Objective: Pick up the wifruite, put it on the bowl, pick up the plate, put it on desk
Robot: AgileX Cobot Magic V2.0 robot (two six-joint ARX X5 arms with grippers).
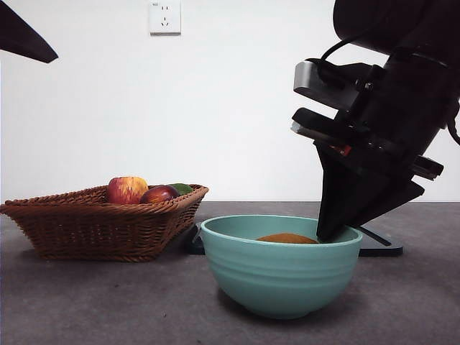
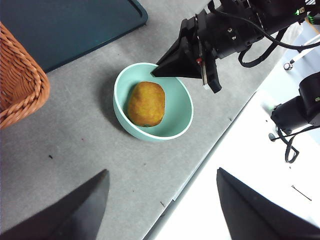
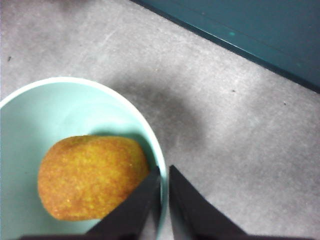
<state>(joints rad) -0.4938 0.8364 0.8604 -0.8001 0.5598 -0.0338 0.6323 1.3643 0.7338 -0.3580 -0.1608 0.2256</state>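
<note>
The ochre-brown wifruite [image 1: 287,238] lies inside the mint-green bowl [image 1: 280,277] on the desk [image 1: 108,302]. It also shows in the left wrist view [image 2: 146,103] and the right wrist view [image 3: 92,177]. My right gripper [image 3: 164,170] is at the bowl's rim [image 3: 60,105], its jaws closed with the rim between them, one jaw inside next to the fruit. In the front view it [image 1: 332,236] comes down from the upper right. My left gripper [image 2: 162,172] is open and empty, raised well to the left of the bowl [image 2: 175,117].
A dark teal plate [image 2: 75,25] lies flat on the desk behind the bowl [image 3: 250,30]. A wicker basket [image 1: 100,223] with a red-yellow apple [image 1: 127,190] and a dark red fruit [image 1: 159,194] stands at the left. The desk's front edge [image 2: 200,165] runs close to the bowl.
</note>
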